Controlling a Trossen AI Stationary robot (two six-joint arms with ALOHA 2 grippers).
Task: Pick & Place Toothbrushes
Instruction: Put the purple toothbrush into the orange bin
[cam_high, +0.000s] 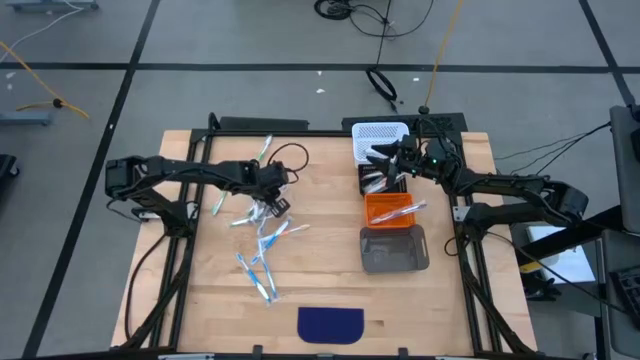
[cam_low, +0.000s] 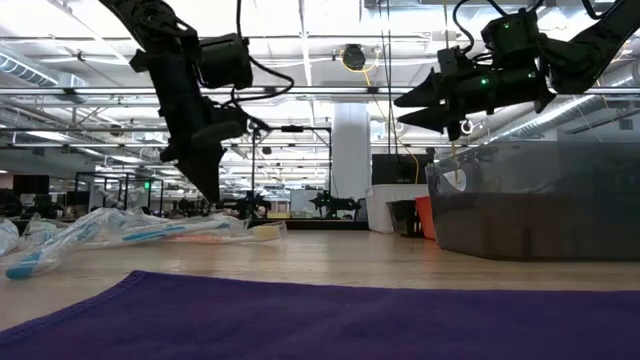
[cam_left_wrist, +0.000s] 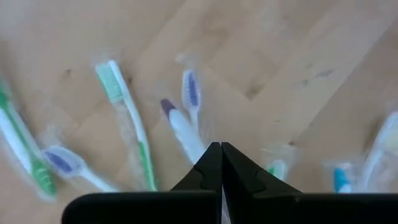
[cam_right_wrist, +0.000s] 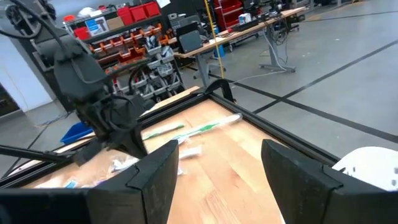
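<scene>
Wooden table (cam_high: 330, 290) and what lies on it

Wrapped toothbrushes (cam_high: 262, 245) scatter left; white (cam_high: 381, 132), orange (cam_high: 390, 211) and grey bins (cam_high: 394, 251) line the right; a purple mat (cam_high: 331, 323) sits at the near edge.

White bin (cam_high: 381, 133); orange bin (cam_high: 390, 211); grey bin (cam_high: 394, 250); purple mat (cam_high: 331, 323).

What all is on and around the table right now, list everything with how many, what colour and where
wrapped toothbrushes: roughly ten loose, green, blue and white, scattered on the left half of the table; one more lies across the orange bin, a few in the black bin between the white and orange ones
white perforated bin: one, white, far end of the bin row on the right
orange plastic bin: one, orange, middle of the row
grey plastic bin: one, grey, near end of the row
dark blue cloth mat: one, near edge, centre
light wooden table: one, black frame around it
left gripper: shut, above the toothbrush pile; whether it holds one cannot be told
right gripper: open, above the bin row
</scene>
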